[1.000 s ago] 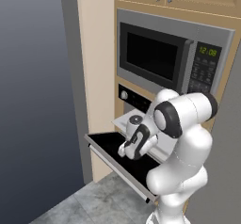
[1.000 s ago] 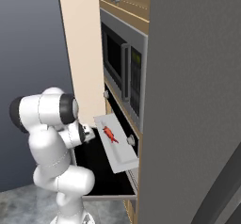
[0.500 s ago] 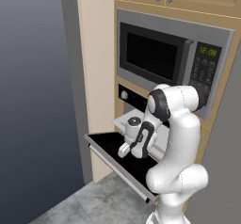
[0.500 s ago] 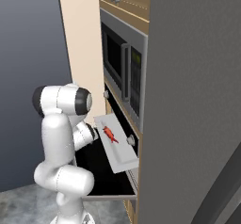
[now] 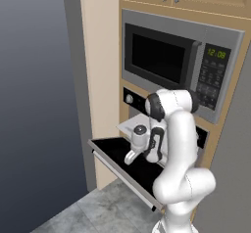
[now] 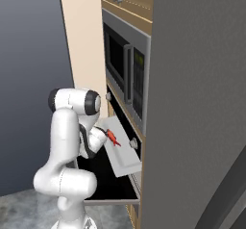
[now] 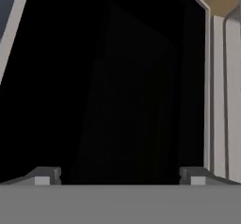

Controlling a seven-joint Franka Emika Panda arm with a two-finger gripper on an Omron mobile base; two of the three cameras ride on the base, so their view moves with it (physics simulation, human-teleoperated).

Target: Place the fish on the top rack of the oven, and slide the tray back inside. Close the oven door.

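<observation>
Above the black inner face of the wide drop-down oven door (image 5: 117,151), the white arm's two-finger gripper (image 7: 120,175) hangs with its jaws spread wide and nothing between them; the hand view looks down along the two grey finger tips (image 7: 46,175) onto that dark panel, with the door's silver-grey rim running up one side.

Just beyond the door's hinge edge, the flat pale grey-white rectangular top rack (image 6: 122,151) juts out of the built-in wall oven (image 5: 131,96), over the door. The small bright red-orange fish (image 6: 113,137) lies on this rack, toward the end away from the oven's round silver knob (image 6: 133,144). So the fish appears placed, while the rack is not yet pushed in and the door is still down.

Above the door, the silver microwave with green digits (image 5: 179,63) sits directly over the oven.

Risks, as I judge them: the hand sits low, between door and rack, so a push aimed too low could slip under the rack's front edge or press on the door instead. A quick shove may slide the fish along the smooth rack. Lifting the door before the rack is fully home would knock it against the rack's front edge.
</observation>
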